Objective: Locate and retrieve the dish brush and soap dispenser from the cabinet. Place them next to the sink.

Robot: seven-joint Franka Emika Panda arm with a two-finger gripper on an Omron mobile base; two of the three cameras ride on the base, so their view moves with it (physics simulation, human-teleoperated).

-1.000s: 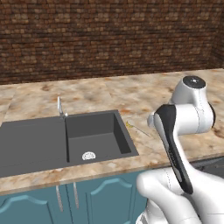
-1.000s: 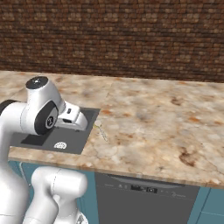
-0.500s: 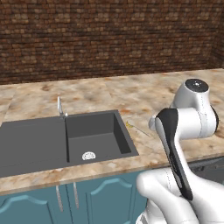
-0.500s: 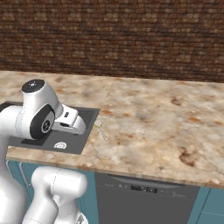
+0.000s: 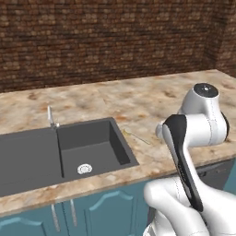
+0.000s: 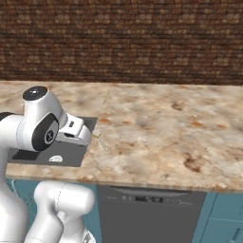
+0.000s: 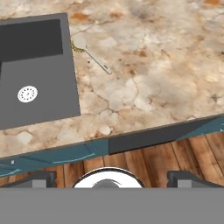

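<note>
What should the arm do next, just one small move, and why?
Probably keep turning the base to the right, the hand held as it is, to look for the cabinet: the dish brush already lies on the counter beside the sink, and the pincer is open with nothing between its tips.

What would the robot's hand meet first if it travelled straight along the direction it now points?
Probably the marble counter, near its front edge, just right of the sink and below the dish brush. Depth is unclear.
</note>
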